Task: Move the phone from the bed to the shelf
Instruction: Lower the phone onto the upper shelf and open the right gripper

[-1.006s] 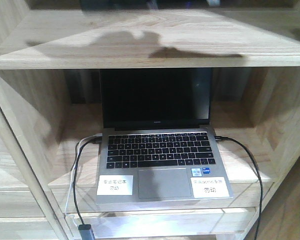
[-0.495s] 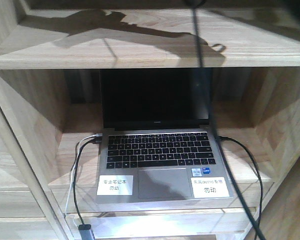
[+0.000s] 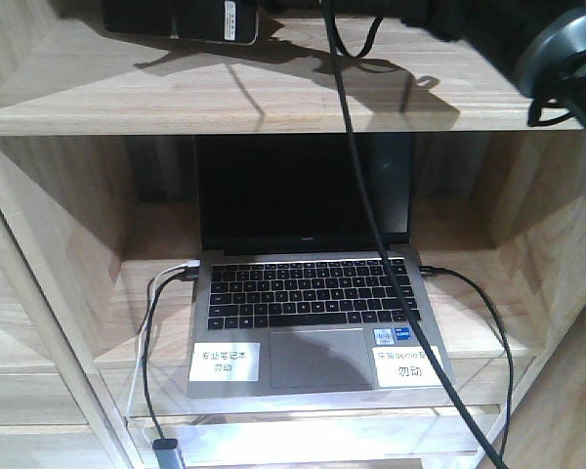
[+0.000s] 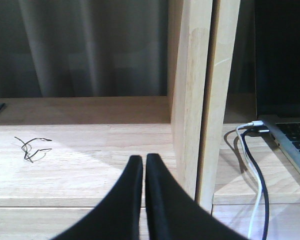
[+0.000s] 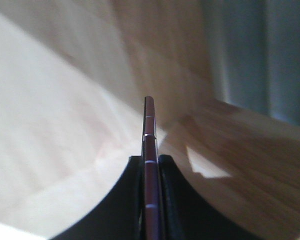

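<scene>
The phone point(image 3: 176, 20) is a black slab with a white sticker, held on edge just above the top board of the shelf point(image 3: 273, 98) at the upper left. My right arm point(image 3: 527, 39) reaches in from the upper right to it. In the right wrist view my right gripper point(image 5: 150, 161) is shut on the phone point(image 5: 149, 130), seen edge-on with its pinkish rim, above pale wood point(image 5: 50, 150). My left gripper point(image 4: 141, 157) is shut on nothing, low over a shelf board point(image 4: 90, 170) beside an upright post point(image 4: 190, 100). The bed is out of view.
An open silver laptop point(image 3: 313, 293) with black keys fills the compartment under the top board, with cables point(image 3: 151, 332) at both sides. A black arm cable point(image 3: 371, 244) hangs across it. A thin tangle of wire point(image 4: 32, 147) lies on the left compartment's board.
My right arm has come in from the right over the top board, carrying the phone leftward. A second ago only its shadow showed there. The laptop has not moved.
</scene>
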Available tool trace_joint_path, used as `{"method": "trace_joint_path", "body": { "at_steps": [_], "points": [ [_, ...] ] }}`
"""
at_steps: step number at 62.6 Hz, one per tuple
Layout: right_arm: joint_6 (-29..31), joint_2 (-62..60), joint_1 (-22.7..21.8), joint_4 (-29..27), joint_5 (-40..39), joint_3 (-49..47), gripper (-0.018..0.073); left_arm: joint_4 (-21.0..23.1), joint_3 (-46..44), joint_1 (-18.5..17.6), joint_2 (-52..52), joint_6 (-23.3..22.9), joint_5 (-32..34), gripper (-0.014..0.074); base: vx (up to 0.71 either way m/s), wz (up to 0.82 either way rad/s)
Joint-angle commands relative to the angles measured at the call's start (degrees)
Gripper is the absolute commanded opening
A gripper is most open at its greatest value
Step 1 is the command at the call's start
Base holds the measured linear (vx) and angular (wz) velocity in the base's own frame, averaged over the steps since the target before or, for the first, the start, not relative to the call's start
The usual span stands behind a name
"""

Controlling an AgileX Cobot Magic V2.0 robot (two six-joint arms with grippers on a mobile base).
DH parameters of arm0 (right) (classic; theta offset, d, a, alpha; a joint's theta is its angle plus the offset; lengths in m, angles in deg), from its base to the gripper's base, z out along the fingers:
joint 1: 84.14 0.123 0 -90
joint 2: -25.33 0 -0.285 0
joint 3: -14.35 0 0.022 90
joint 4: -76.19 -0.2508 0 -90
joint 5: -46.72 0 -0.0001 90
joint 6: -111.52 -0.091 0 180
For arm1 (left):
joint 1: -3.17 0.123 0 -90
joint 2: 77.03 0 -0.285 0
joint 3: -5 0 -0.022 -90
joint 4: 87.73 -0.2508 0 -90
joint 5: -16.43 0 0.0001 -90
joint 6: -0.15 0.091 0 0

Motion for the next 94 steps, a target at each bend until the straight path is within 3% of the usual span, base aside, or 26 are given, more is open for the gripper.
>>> {"method": "trace_joint_path", "body": {
  "at_steps": [1,26,39,51,63,72,83,94],
  "points": [
    [0.73,-2.85,-0.15,-2.83,-4.64,-2.13,-0.0002,0.53,0.41,0.02,-0.48,0.0,3.99,0.0001,0.0,0.0],
    [0.73,-0.61,-0.15,-1.05,-5.78,-2.13,0.0006,0.53,0.41,0.02,-0.48,0.0,3.99,0.0001,0.0,0.0],
    [0.73,-0.61,-0.15,-0.73,-6.63,-2.13,0.0074,0.53,0.41,0.02,-0.48,0.0,3.99,0.0001,0.0,0.0],
    [0.73,-0.61,-0.15,0.21,-7.17,-2.13,0.0289,0.53,0.41,0.02,-0.48,0.0,3.99,0.0001,0.0,0.0],
    [0.73,-0.83,-0.15,2.32,-8.66,-2.13,0.0599,0.53,0.41,0.02,-0.48,0.0,3.99,0.0001,0.0,0.0],
    [0.28,-1.28,-0.15,4.55,-8.72,-2.13,0.0716,0.53,0.41,0.02,-0.48,0.0,3.99,0.0001,0.0,0.0],
    [-0.34,-1.96,-0.15,4.92,-8.24,-2.13,0.0701,0.53,0.41,0.02,-0.48,0.0,3.99,0.0001,0.0,0.0],
    [-4.05,-3.81,-0.15,8.54,-7.31,-2.13,0.0589,0.53,0.41,0.02,-0.48,0.0,3.99,0.0001,0.0,0.0]
  ]
}}
